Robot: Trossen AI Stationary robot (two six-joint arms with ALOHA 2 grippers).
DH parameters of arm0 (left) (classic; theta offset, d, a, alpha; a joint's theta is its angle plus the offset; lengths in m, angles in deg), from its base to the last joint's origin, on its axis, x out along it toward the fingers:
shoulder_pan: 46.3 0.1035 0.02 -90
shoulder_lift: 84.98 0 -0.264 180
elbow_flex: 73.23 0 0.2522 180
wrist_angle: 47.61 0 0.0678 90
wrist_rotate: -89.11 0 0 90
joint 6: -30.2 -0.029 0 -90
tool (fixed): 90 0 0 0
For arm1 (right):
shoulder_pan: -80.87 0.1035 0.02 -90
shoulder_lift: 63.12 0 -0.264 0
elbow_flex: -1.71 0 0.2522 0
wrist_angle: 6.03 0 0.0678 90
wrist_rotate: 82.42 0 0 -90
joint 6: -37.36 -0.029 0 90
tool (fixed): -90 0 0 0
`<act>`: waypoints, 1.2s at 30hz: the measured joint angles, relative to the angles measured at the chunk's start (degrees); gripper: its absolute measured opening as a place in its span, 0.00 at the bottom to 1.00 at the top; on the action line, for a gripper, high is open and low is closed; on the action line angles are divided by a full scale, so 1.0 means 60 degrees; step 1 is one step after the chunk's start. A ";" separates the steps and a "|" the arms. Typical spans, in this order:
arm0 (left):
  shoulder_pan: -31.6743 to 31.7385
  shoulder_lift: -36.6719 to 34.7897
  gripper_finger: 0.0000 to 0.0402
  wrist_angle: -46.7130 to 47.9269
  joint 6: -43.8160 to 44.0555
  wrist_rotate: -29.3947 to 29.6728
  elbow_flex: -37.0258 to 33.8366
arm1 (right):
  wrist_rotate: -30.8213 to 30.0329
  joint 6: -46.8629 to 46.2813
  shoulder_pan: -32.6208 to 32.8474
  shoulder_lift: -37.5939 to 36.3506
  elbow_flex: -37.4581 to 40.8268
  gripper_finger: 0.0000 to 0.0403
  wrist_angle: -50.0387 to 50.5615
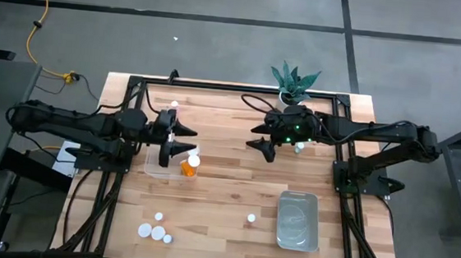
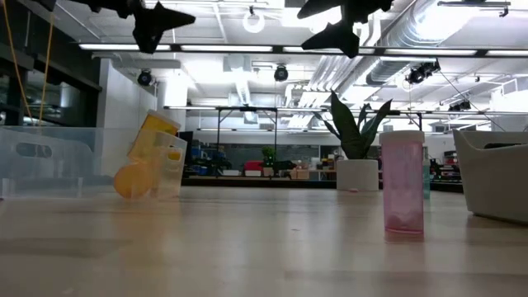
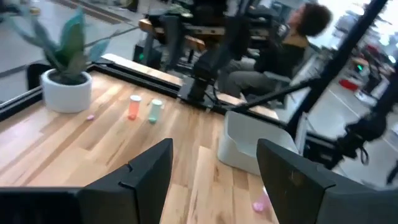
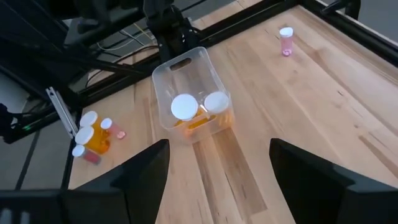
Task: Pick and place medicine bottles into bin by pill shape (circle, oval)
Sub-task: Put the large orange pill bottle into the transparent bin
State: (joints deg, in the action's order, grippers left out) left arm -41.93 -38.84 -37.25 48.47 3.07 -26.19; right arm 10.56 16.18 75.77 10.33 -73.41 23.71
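Observation:
Two orange medicine bottles with white caps (image 4: 199,107) lie tilted inside a clear bin (image 1: 162,163) at the table's left middle; they also show in the low view (image 2: 153,157). Several more bottles (image 1: 156,233) stand near the front left corner. One pink bottle (image 1: 251,219) stands near the front. Two more bottles (image 3: 143,108) stand by the plant pot. My left gripper (image 1: 187,140) hangs open and empty high above the clear bin. My right gripper (image 1: 261,144) hangs open and empty over the table's middle, to the right of the bin.
A second, whitish bin (image 1: 297,221) sits at the front right. A potted plant (image 1: 293,83) stands at the far edge. A small pink bottle (image 4: 286,40) stands far left. A person (image 3: 280,56) sits beyond the table's right side.

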 joint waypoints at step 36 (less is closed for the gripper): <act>-0.8392 0.3741 0.55 0.7183 0.3919 -0.0276 0.2921 | -0.0085 0.0357 -0.0022 0.0011 -0.0011 0.67 0.0291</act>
State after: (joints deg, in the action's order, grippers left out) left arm -92.28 -16.39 5.85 71.98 1.42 -8.66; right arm 10.06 18.33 75.64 10.39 -73.48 25.46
